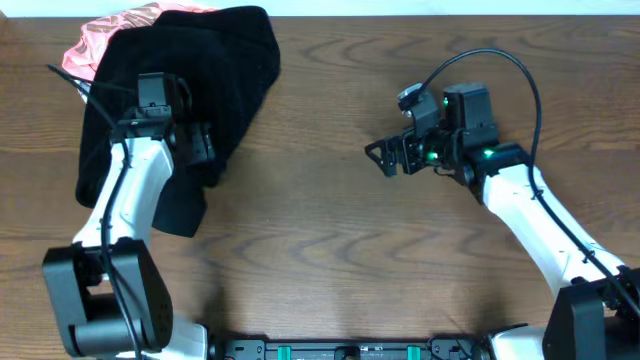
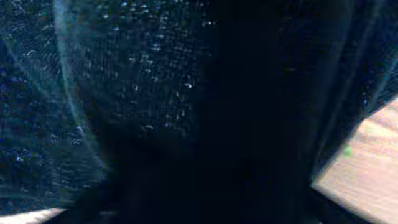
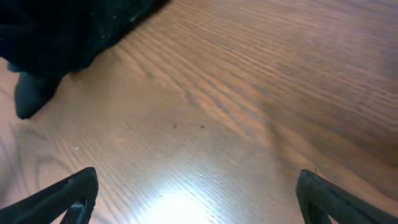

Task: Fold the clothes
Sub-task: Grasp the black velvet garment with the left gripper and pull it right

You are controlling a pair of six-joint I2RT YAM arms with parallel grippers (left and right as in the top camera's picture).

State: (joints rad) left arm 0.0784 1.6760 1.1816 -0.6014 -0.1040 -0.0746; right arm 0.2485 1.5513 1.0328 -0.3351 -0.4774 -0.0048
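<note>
Softly rumpled, speckled black fabric (image 1: 230, 60).

Black garment (image 1: 215, 60); pink garment (image 1: 105, 35); brown wood-grain table (image 1: 330, 270).

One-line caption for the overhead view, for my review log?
Left end effector on a crumpled black garment overlapping pink cloth; right end effector open over the wooden table.

Heaped garment (image 1: 222, 60) far left on table (image 1: 330, 250), another cloth (image 1: 108, 36) seemingly beneath its back edge
</note>
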